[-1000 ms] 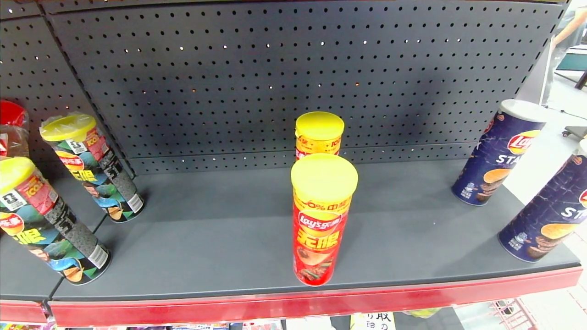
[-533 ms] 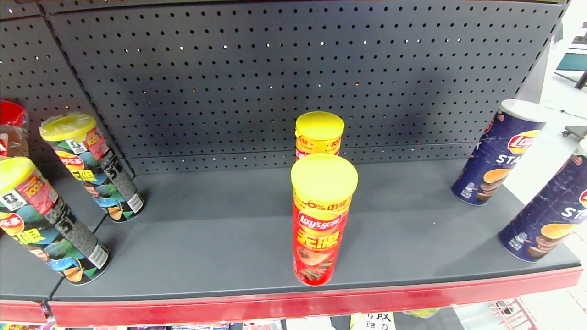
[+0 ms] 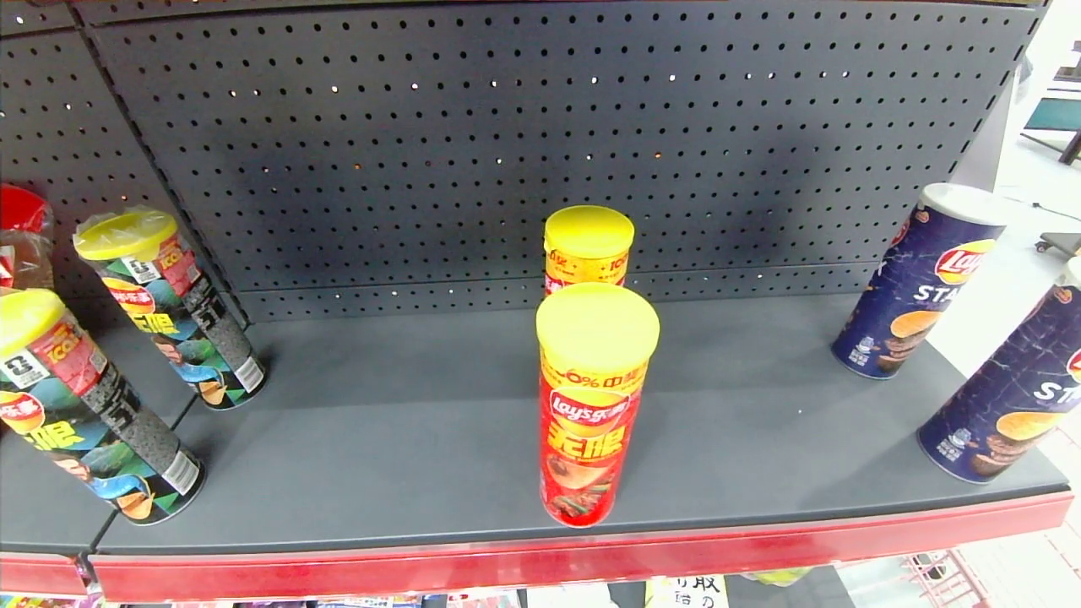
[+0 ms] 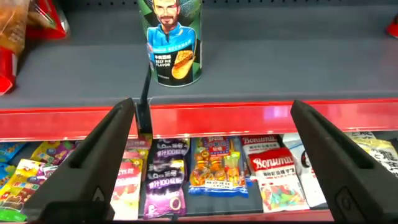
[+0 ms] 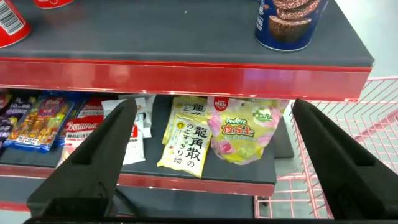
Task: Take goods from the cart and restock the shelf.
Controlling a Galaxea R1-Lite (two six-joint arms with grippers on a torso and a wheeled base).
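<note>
Fingers: left gripper (image 4: 212,106) and right gripper (image 5: 214,102) both spread wide, empty.
Cart (image 5: 373,124): pink wire, low at right, beyond shelf (image 5: 186,37) end.
Nearer arm: right, by judgement.

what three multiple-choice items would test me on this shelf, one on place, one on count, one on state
1. Where is the rear red can relative to the front red can?
A. straight behind it
B. lying on top of it
C. far to its left

2. How many dark blue cans stand at the right end of the shelf in the head view?
A. none
B. two
C. five

3. How does the left gripper stand?
A. shut on a can
B. shut on a bag
C. open, holding nothing

Answers: 1 A, it stands upright in line behind the front one. 2 B, one farther back and a second nearer the front edge. 3 C, its fingers are spread wide with nothing held between them.
</note>
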